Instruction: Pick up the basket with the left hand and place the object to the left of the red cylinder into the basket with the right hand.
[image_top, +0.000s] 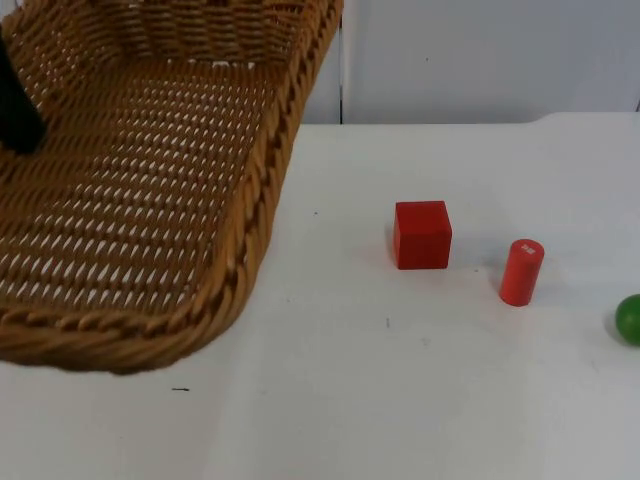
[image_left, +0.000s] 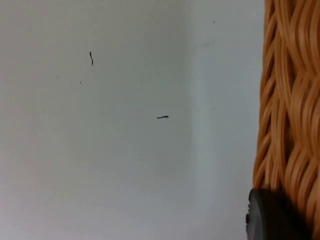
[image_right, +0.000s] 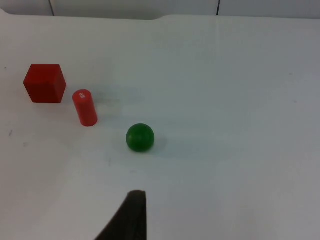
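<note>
Wicker basket hangs tilted above the white table, gripped at its rim by the left gripper, clamped on the weave. Red cube sits on the table just left of the upright red cylinder. A green ball lies to the cylinder's right. Right gripper hovers near the ball; I cannot tell how its fingers stand

Top view: fixed, looking down and forward. Left wrist view: close against basket rim. Right wrist view: farther back; shares cube, cylinder, ball with top view.
</note>
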